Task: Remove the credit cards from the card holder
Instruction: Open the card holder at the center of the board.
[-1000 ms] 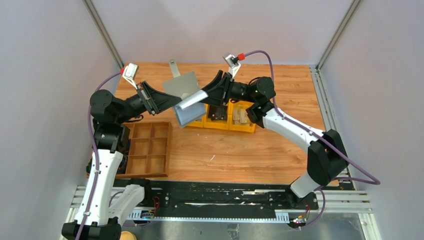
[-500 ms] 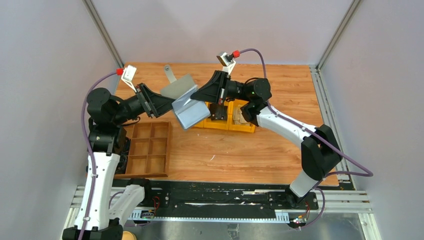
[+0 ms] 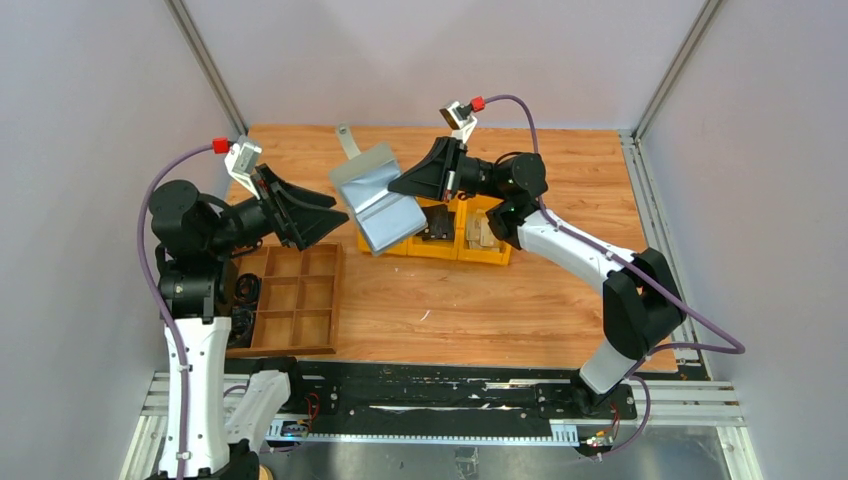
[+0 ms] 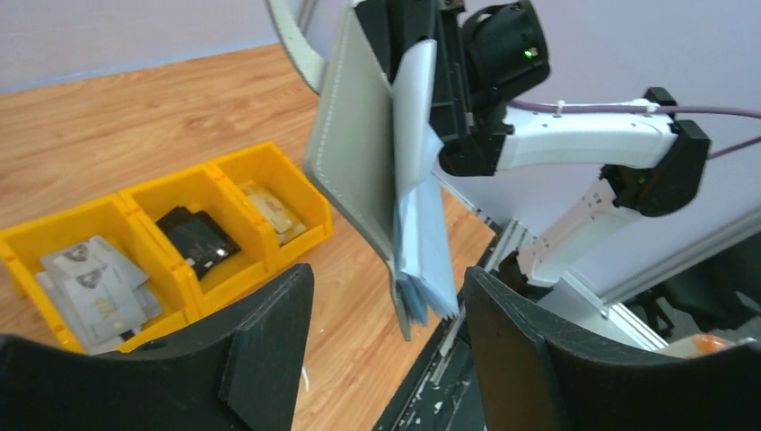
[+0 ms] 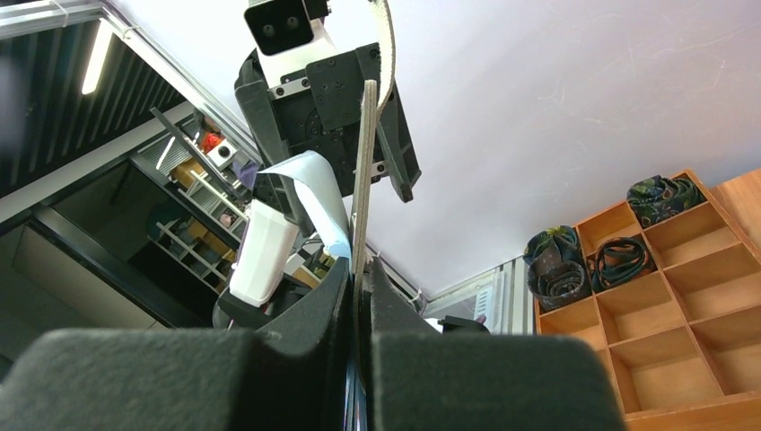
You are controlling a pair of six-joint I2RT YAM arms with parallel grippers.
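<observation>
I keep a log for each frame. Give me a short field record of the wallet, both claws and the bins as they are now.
holder: grey-blue soft folding card holder, lifted off the table, hanging open
right claw: shut on the holder's edge
left claw: open, apart from the holder
yellow plastic bins: one has grey cards, one a black blocky item, one tan cards

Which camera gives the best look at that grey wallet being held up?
The left wrist view: the card holder hangs close, grey cover and blue inner leaves visible. The top view shows it small; the right wrist view only its thin edge.
</observation>
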